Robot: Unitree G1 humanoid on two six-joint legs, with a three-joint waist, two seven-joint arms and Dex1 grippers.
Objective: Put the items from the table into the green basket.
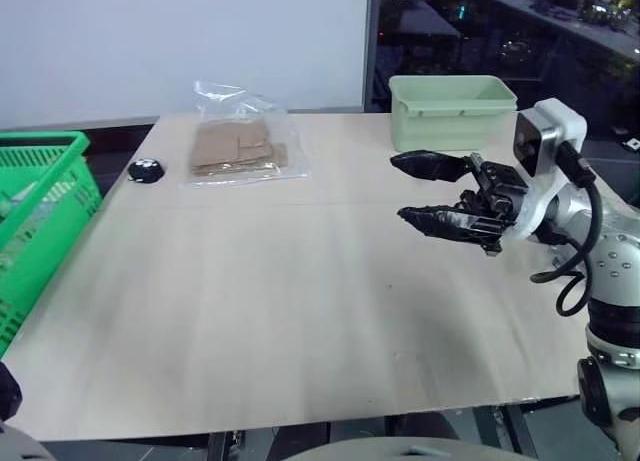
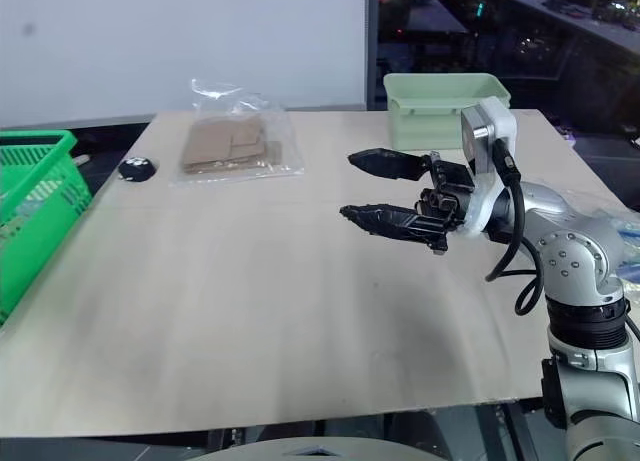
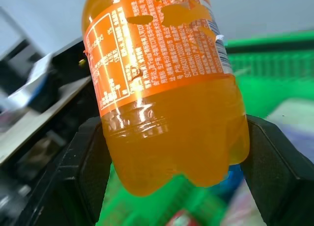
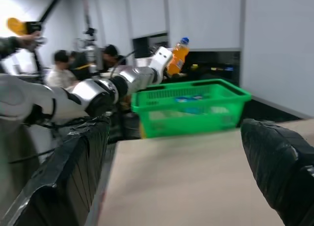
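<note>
The small orange soda bottle [image 3: 164,88] sits between the two black fingers [image 3: 86,172] of the left gripper [image 4: 172,59], which press on its lower body from both sides. In the left wrist view the bottle's long axis runs up the frame, its base low in the centre and its label in the upper half, and blurred green shows behind and below it. The right wrist view gives what that close view cannot: in the upper middle of the frame the left arm holds the bottle, blue cap up and slightly tilted, above the far rim of the green basket [image 4: 189,111]. In my judgement the coming move depends on this relation: the bottle seems over the basket or just behind it, so the arm must lower or let go only when the bottle is truly over the opening. I cannot tell this exactly from here.

The right gripper [image 1: 430,191] hangs above the table [image 1: 300,311] at the right centre of the left eye view, its fingers wide apart and holding nothing.

The clear bag of brown cardboard pieces [image 1: 238,146] lies flat in the upper middle of that view, well apart from both grippers; the right arm looks nearer to it. A small black object [image 1: 146,170] lies beside it, and the pale-green tub [image 1: 450,109] stands at the upper right. In the basket, blue and pale goods are visible.
</note>
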